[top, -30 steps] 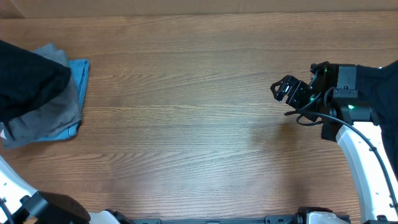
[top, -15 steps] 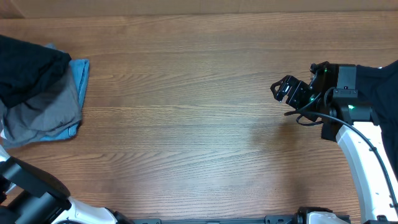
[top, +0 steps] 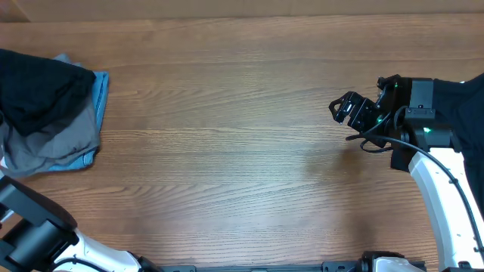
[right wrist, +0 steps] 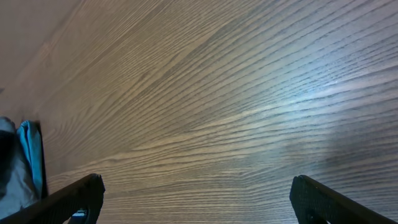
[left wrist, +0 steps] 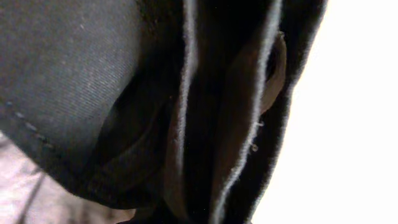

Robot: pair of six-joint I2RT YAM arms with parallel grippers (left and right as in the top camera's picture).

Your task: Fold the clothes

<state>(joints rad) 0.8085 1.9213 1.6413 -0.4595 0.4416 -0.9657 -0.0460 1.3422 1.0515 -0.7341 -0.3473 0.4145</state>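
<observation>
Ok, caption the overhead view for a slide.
Clothes heaped at the table's left edge; right gripper open above the wood.

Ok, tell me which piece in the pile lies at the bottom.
The light-blue piece: only its edge peeks out beneath the grey piece, with the black garment on top.

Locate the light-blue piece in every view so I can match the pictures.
Overhead: far left, the light-blue piece shows from under the grey piece and black garment.
Left wrist: not in it; the black garment fills the picture.
Right wrist: low at the left edge, a blue strip.
Shared landmark: the wood table, in overhead and right wrist.
</observation>
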